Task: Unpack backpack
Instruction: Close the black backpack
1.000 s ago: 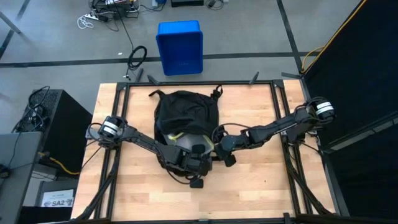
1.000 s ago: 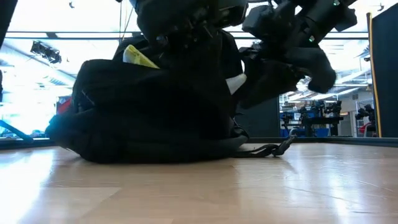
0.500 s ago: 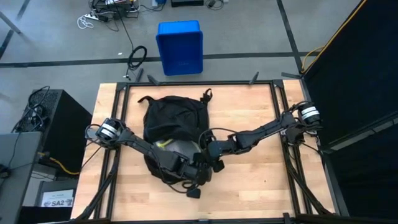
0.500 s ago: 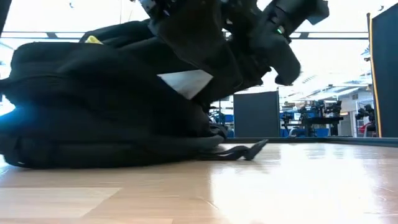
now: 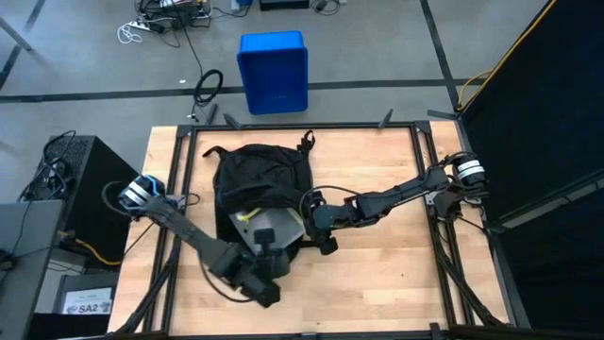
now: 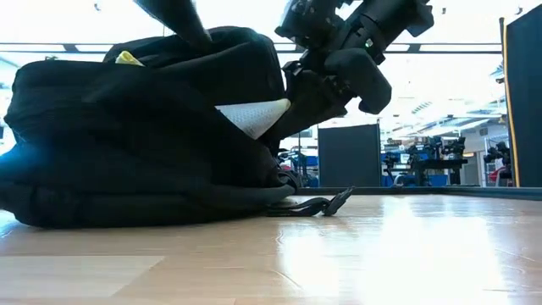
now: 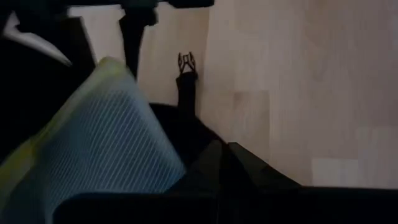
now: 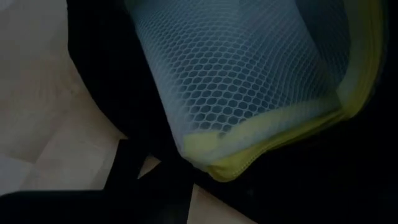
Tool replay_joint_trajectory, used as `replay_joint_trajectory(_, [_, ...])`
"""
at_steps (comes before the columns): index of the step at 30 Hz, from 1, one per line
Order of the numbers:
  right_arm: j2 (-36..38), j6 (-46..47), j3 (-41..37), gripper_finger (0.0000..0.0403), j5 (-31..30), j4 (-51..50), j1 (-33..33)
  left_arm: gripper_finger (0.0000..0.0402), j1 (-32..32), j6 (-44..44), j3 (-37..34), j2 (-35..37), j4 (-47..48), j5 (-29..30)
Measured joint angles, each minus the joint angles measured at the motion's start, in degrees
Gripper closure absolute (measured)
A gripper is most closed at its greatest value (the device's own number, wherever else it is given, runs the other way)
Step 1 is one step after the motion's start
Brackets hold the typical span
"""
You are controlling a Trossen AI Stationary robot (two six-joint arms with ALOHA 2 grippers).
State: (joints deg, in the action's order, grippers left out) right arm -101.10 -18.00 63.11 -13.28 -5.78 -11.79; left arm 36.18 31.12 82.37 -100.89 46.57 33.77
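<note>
Backpack: black backpack (image 5: 262, 194) lies flat on the wooden table (image 5: 377, 274), left of centre, mouth facing the near edge.
Contents: white mesh pouch with yellow trim (image 5: 269, 227) shows in the opening.
Right gripper (image 5: 311, 212): at the mouth's right edge beside the pouch; whether its fingers grip anything, I cannot tell.
Left gripper (image 5: 262, 257): fingers together above the near rim, holding nothing.
Risk: pulling could drag the whole bag if the pouch snags on the opening.
Beyond: blue bin (image 5: 273, 71) on the floor.
</note>
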Motion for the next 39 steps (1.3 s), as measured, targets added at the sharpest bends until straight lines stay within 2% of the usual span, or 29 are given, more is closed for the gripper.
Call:
replay_joint_trajectory(2, [0.0, 0.0, 0.0, 0.0285, 0.0, 0.0, 0.0, 0.0393, 0.6, 1.7, -1.1, 0.2, 0.4, -0.2])
replay_joint_trajectory(5, [0.0, 0.3, 0.0, 0.0287, 0.0, 0.1, 0.0, 0.0365, 0.7, 3.8, -2.7, 0.0, 1.2, -3.6])
replay_joint_trajectory(12, [0.0, 0.6, 0.0, 0.0282, 0.0, 0.5, -0.2, 0.0250, 0.7, 8.3, -3.5, 0.9, 8.6, -4.2])
replay_joint_trajectory(15, [0.0, 1.4, 0.0, 0.0280, 0.7, 0.5, -0.2, 0.0206, 1.2, 11.1, -3.5, 3.2, 13.1, -0.5])
replay_joint_trajectory(18, [0.0, 1.5, 0.0, 0.0281, 0.9, 0.5, -0.2, 0.0179, 3.9, 13.2, -6.5, 7.1, 13.1, 7.1])
replay_joint_trajectory(21, [0.0, 1.7, 0.0, 0.0281, 0.9, 0.6, -0.2, 0.0171, 6.4, 16.1, -15.6, 13.6, 3.8, 10.1])
replay_joint_trajectory(24, [0.0, 1.9, 0.0, 0.0278, 1.0, 0.6, -0.2, 0.0174, 7.1, 16.5, -27.7, 19.3, -14.5, 8.5])
replay_joint_trajectory(27, [0.0, 1.9, 0.0, 0.0275, 1.0, 0.7, -0.2, 0.0181, 6.7, 6.8, -33.5, 21.4, -36.7, 4.4])
replay_joint_trajectory(29, [0.0, 2.4, 0.0, 0.0275, 1.0, 0.8, -0.1, 0.0183, 6.2, -0.2, -33.7, 21.1, -44.0, 3.0])
replay_joint_trajectory(31, [0.0, 2.9, 0.0, 0.0276, 1.0, 1.0, -0.1, 0.0183, 5.1, -2.4, -32.3, 19.6, -41.4, 2.8])
replay_joint_trajectory(34, [0.0, 2.9, 0.0, 0.0275, 1.1, 1.2, -0.1, 0.0183, 2.4, 1.1, -30.1, 17.1, -30.9, 0.9])
replay_joint_trajectory(36, [0.0, 2.9, 0.0, 0.0272, 1.1, 1.2, -0.1, 0.0183, 0.9, 3.5, -29.1, 14.9, -28.0, -2.3])
replay_joint_trajectory(39, [0.0, 3.5, 0.0, 0.0268, 1.6, 1.2, -0.1, 0.0183, -1.3, 3.8, -28.9, 11.9, -28.4, -8.7])
